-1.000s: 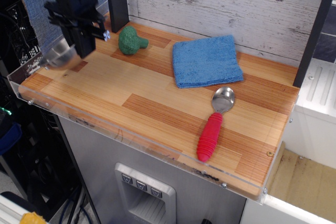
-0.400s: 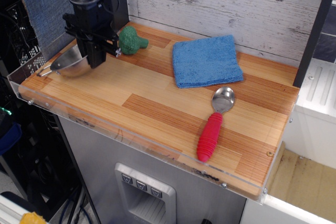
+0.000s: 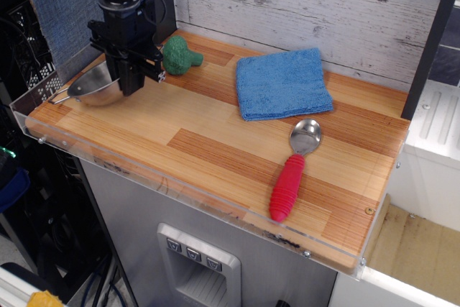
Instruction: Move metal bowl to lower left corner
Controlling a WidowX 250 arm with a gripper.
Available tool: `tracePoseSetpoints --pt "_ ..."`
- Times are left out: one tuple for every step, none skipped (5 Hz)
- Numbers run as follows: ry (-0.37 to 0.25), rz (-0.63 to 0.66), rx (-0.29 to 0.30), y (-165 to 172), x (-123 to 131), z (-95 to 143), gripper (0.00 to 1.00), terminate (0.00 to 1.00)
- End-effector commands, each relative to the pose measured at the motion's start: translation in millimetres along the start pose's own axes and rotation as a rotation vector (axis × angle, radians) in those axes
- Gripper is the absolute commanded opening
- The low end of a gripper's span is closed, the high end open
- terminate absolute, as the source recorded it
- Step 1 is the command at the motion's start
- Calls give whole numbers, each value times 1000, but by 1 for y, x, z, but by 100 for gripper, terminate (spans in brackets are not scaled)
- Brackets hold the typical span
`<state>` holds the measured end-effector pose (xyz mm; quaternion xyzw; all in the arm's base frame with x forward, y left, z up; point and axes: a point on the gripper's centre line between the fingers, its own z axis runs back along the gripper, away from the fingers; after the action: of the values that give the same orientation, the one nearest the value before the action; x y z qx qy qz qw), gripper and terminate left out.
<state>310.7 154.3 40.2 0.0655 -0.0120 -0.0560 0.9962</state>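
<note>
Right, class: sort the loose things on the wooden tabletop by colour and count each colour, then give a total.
Silver: 1, the metal bowl
Green: 1, the broccoli toy
Blue: 1, the folded cloth
Red and silver: 1, the red-handled spoon
Total: 4

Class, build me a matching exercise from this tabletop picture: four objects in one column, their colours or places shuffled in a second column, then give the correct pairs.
Objects:
1. metal bowl
2. broccoli toy
3. cloth
4. spoon

Descriptions:
A. blue, folded, near the back wall
B. red handle, near the front edge
C. shiny, at the table's left end, by the gripper
D. green, just right of the gripper

Pairs: 1-C, 2-D, 3-A, 4-B
</note>
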Motion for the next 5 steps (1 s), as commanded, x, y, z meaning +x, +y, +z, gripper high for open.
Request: tracePoseSetpoints --pt "10 -7 -17 -1 -10 14 100 0" --pt "50 -36 -58 -5 -12 22 100 0" --pt "12 -38 -97 -5 -13 35 100 0" --pt "-21 -27 -123 -1 -13 50 100 0" --pt "-61 -6 -142 1 -13 66 100 0"
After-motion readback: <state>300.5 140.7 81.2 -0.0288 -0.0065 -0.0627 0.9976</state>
